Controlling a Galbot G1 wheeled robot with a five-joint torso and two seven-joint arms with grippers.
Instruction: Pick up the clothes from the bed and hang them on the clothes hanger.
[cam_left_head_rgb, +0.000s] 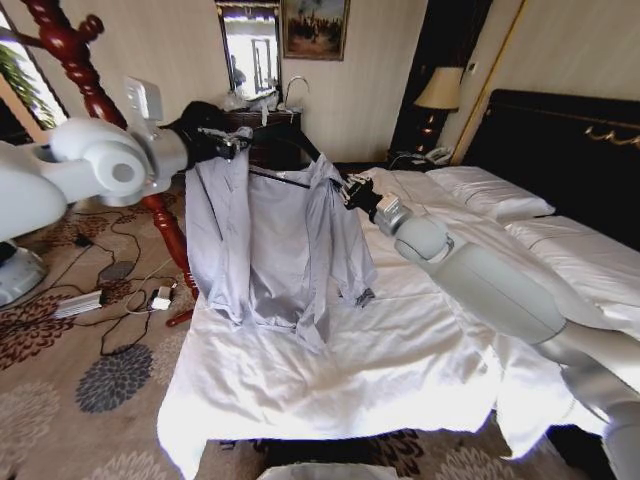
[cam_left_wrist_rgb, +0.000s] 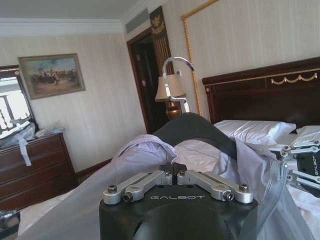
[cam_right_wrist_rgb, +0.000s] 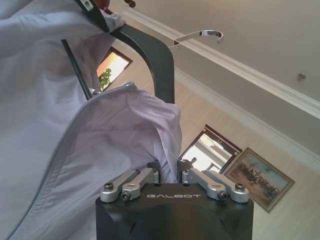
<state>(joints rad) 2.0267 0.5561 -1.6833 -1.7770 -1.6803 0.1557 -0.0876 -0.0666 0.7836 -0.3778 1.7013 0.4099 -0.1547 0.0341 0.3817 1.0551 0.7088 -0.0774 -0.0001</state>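
The shirt (cam_left_head_rgb: 270, 240) hangs draped on the hanger (cam_left_head_rgb: 290, 150), lifted above the bed (cam_left_head_rgb: 400, 350), its hem reaching the white sheet. In the head view it sits near centre, toward 11 o'clock. The left gripper (cam_left_head_rgb: 232, 143) grips only the shirt's cloth near one shoulder, jaws closed on it. The right gripper (cam_left_head_rgb: 352, 190) is at the other shoulder, at 3 o'clock of the shirt, fingers pinched on the cloth and hanger end. The silver hook (cam_left_wrist_rgb: 176, 67) stands free above the hanger. A red wooden stand (cam_left_head_rgb: 90, 90) rises at 10 o'clock.
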